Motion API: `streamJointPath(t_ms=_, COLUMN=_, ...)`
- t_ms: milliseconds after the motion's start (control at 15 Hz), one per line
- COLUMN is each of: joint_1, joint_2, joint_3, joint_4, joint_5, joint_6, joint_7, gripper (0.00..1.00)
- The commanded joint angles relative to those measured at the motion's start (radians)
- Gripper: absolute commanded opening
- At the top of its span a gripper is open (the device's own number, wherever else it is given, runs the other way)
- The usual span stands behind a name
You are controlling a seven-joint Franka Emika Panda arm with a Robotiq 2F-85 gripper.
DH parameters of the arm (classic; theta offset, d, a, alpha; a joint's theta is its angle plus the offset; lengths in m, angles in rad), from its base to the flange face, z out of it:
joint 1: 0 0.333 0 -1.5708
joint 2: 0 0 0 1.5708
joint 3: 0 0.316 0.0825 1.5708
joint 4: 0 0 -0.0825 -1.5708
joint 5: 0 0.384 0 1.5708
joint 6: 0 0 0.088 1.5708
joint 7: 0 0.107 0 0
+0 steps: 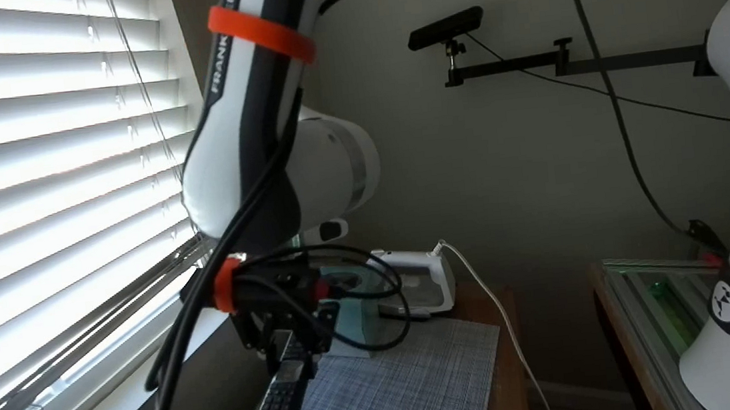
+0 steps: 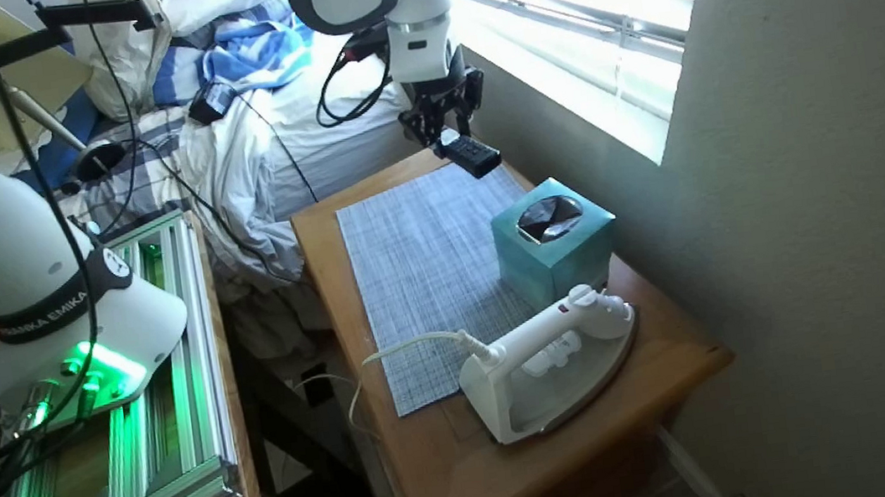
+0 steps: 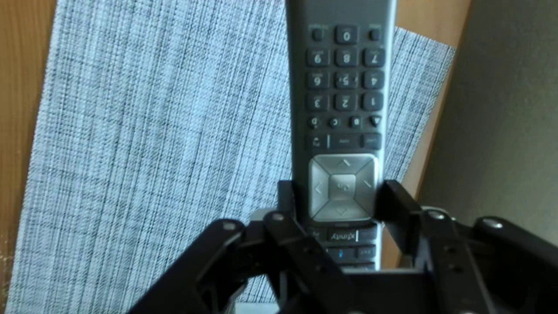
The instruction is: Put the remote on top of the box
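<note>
The remote [image 3: 344,89] is a slim dark handset with a silver pad. My gripper [image 3: 335,198] is shut on it, one finger on each long side at the silver pad. The remote also shows in both exterior views [image 1: 277,404] [image 2: 475,157], held in the air by the gripper [image 1: 294,360] [image 2: 449,134], tilted in those views. The box [image 2: 533,264] is a teal tissue box standing upright on the table, with a dark oval opening on top. In an exterior view the box [image 1: 362,312] is partly hidden behind the gripper. The remote is apart from the box.
A white iron [image 2: 502,393] with a cord stands beside the box, also seen in an exterior view [image 1: 416,279]. A grey-blue woven mat [image 2: 429,275] lies on the wooden table [image 2: 437,477]. A wall and window sill [image 2: 574,84] run along the box's side.
</note>
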Motion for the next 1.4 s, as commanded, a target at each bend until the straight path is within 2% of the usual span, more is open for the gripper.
streamJointPath(t_ms=0, joint_1=-0.1, joint_2=-0.166, joint_3=0.046, joint_4=-0.128, joint_5=0.034, joint_6=-0.056, joint_7=-0.116, gripper=0.28)
streamJointPath(t_ms=67, joint_1=-0.063, joint_2=-0.071, joint_3=0.024, joint_4=-0.058, joint_5=-0.004, joint_6=-0.022, joint_7=-0.041, gripper=0.53)
streamJointPath(t_ms=333, joint_1=-0.099, joint_2=-0.14, joint_3=0.037, joint_4=-0.111, joint_5=0.003, joint_6=-0.048, joint_7=-0.091, gripper=0.53)
streamJointPath(t_ms=400, joint_1=-0.103, joint_2=-0.141, joint_3=0.033, joint_4=-0.109, joint_5=0.007, joint_6=-0.039, joint_7=-0.084, gripper=0.28)
streamJointPath(t_ms=667, joint_1=-0.169, joint_2=-0.183, joint_3=-0.033, joint_4=-0.121, joint_5=0.012, joint_6=0.037, joint_7=-0.097, gripper=0.28)
streamJointPath(t_ms=933, joint_1=-0.248, joint_2=-0.166, joint_3=-0.094, joint_4=-0.086, joint_5=-0.001, joint_6=0.103, joint_7=-0.154, gripper=0.28)
streamJointPath(t_ms=1200, joint_1=-0.373, joint_2=-0.14, joint_3=-0.078, joint_4=-0.001, joint_5=0.102, joint_6=0.008, joint_7=-0.35, gripper=0.28)
streamJointPath(t_ms=1333, joint_1=-0.403, joint_2=-0.123, joint_3=-0.087, joint_4=0.024, joint_5=0.103, joint_6=-0.01, joint_7=-0.41, gripper=0.28)
